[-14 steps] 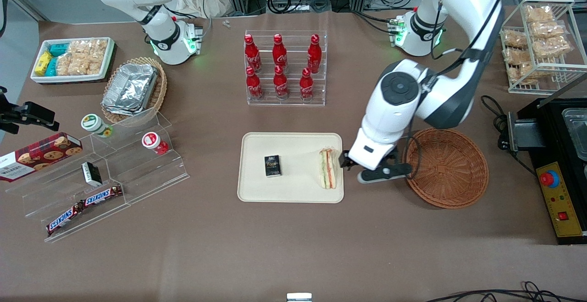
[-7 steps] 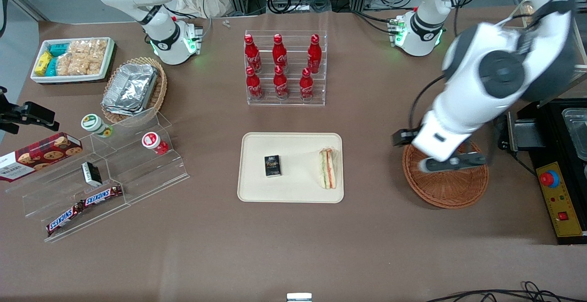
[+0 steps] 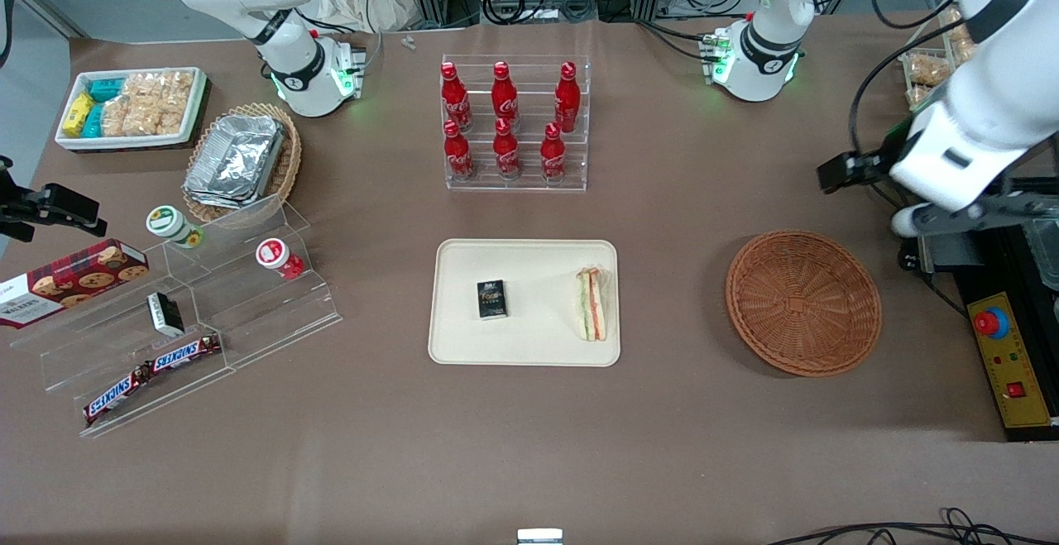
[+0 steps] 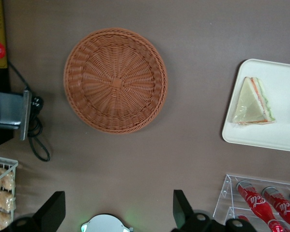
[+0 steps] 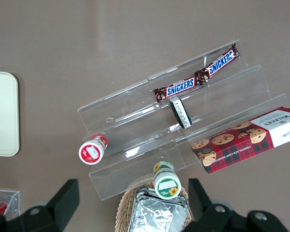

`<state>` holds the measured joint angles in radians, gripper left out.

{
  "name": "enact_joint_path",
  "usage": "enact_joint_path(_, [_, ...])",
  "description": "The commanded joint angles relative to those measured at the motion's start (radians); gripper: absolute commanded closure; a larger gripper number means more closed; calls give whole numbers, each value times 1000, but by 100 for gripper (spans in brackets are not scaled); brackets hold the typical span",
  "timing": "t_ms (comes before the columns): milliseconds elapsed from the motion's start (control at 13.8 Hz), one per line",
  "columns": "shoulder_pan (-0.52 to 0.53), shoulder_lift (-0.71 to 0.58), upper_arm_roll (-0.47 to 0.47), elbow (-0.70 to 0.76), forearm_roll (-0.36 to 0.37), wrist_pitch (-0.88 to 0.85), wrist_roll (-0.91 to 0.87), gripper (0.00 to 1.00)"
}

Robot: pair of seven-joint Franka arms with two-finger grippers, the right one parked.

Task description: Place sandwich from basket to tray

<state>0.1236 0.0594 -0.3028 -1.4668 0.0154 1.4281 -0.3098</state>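
The flat cream-beige rectangular plastic tray (image 3: 463,338) serves as the landmark in the middle of the brown table (image 3: 529,446). A small black box (image 3: 491,298) lies on the tray toward the parked arm's end. The small triangular sandwich in clear wrap (image 3: 591,304) lies flat on the tray too, close against the rim nearest the working arm, with its layered filling edge facing up to the front camera. It probably sits at that edge because that is the shortest reach from where it came.

Off the tray toward the working arm's end, and well apart from it, sits the round reddish-brown woven wicker basket (image 3: 803,303), which holds nothing. Judged from this, the transfer looks complete.

Farther out the same way, and farther from the front camera than the tray, the left arm's claw (image 3: 931,212) hangs high above the table. In the wrist view its fingers (image 4: 182,211) stand wide apart with nothing between them, so it carries no load.
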Motion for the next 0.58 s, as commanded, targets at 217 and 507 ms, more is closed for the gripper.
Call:
enact_joint_path(217, [-101,-87,151,-64,-37,-12,11,0])
enact_joint_path(507, [-101,-73,149,-29,-32,-12,17,0])
